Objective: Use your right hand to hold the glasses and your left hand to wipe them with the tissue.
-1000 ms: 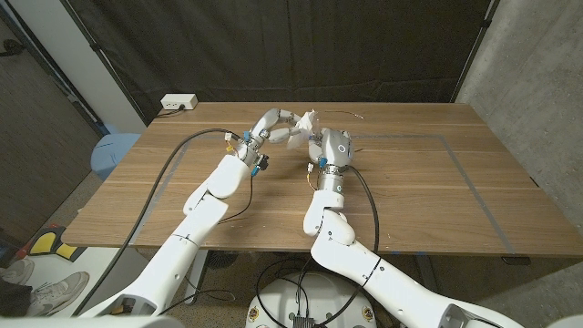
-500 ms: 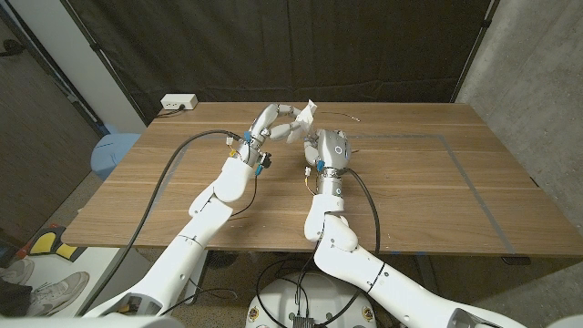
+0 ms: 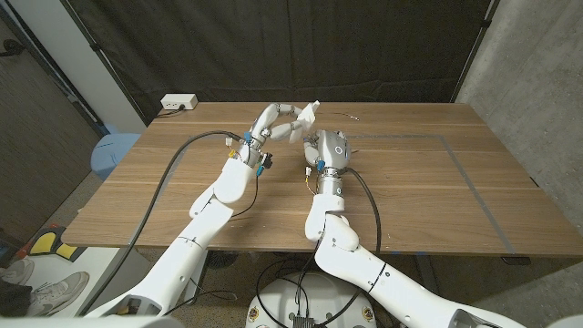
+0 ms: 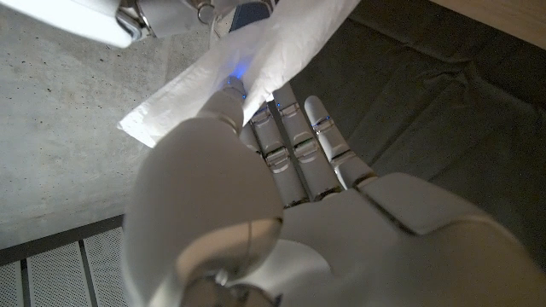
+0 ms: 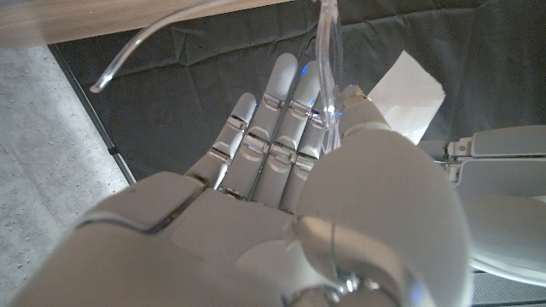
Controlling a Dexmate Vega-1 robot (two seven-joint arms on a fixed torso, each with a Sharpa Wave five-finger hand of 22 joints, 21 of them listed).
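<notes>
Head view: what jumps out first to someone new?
The two hands raised close together above the far middle of the table: the left hand pinches a white tissue, which sticks up between them. The right hand holds clear glasses, plain in the right wrist view, where a transparent temple arm curves away from its fingers.

Wooden bench (image 3: 428, 196) has a thin dark outline marked on its top. Off its far left corner there's a white power strip (image 3: 178, 102) sitting right on the edge. Blue round seat (image 3: 114, 152) just beside the bench's left edge, and someone's sneakers (image 3: 41, 290) on the floor near the bench's near left corner. Black curtain (image 3: 301, 46) behind the bench.
</notes>
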